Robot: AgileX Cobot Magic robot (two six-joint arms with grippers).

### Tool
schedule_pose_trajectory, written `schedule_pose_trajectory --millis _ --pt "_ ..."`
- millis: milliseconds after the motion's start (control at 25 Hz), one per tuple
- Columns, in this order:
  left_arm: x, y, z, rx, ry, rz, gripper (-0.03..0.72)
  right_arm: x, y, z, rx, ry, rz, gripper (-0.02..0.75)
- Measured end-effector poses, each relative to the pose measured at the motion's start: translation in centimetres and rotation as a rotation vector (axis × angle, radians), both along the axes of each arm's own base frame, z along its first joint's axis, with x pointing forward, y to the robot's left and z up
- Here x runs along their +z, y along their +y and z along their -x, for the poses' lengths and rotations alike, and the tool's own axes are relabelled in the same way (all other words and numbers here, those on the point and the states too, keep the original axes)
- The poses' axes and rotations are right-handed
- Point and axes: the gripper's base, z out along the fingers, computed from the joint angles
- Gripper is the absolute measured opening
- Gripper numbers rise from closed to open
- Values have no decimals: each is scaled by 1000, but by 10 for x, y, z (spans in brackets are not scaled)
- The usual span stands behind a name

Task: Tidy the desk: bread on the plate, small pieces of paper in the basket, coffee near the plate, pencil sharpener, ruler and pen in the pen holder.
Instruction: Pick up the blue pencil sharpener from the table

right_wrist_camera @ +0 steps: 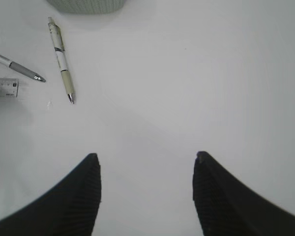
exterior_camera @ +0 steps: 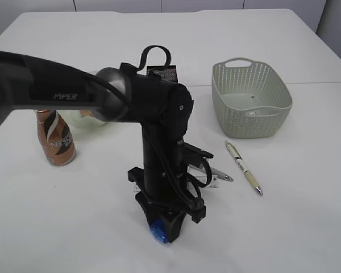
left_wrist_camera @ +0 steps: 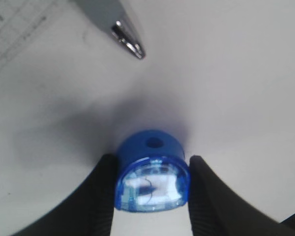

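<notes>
My left gripper [left_wrist_camera: 150, 169] is down at the table's front and shut on the blue pencil sharpener [left_wrist_camera: 152, 172], one finger on each side; the sharpener rests on the table, and it also shows in the exterior view [exterior_camera: 158, 232]. A grey pen tip [left_wrist_camera: 129, 40] and the clear ruler [left_wrist_camera: 10, 34] lie just beyond it. A white-and-beige pen [exterior_camera: 244, 168] lies to the right, also in the right wrist view [right_wrist_camera: 62, 59]. My right gripper [right_wrist_camera: 146, 160] is open and empty above bare table. The black mesh pen holder [exterior_camera: 162, 72] is mostly hidden behind the arm.
The pale green basket [exterior_camera: 251, 99] stands at the back right. A brown coffee bottle [exterior_camera: 55, 138] stands at the left, with the pale green plate [exterior_camera: 79, 120] behind it, partly hidden by the left arm. The ruler [right_wrist_camera: 4, 87] and a grey pen [right_wrist_camera: 19, 69] lie left of the right gripper.
</notes>
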Motion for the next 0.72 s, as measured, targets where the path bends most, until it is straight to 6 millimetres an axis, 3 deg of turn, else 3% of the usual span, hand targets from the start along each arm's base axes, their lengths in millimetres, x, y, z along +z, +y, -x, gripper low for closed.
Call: schedule_pose_trajectory --millis 160,440,720 --pt "9 -8 -8 -2 -26 28 286 0 0 0 0 0 0 467" --pt "56 -21 -39 29 -182 133 284 0 0 0 0 0 0 467" --pt "107 -7 -77 95 -383 159 284 0 0 0 0 0 0 467"
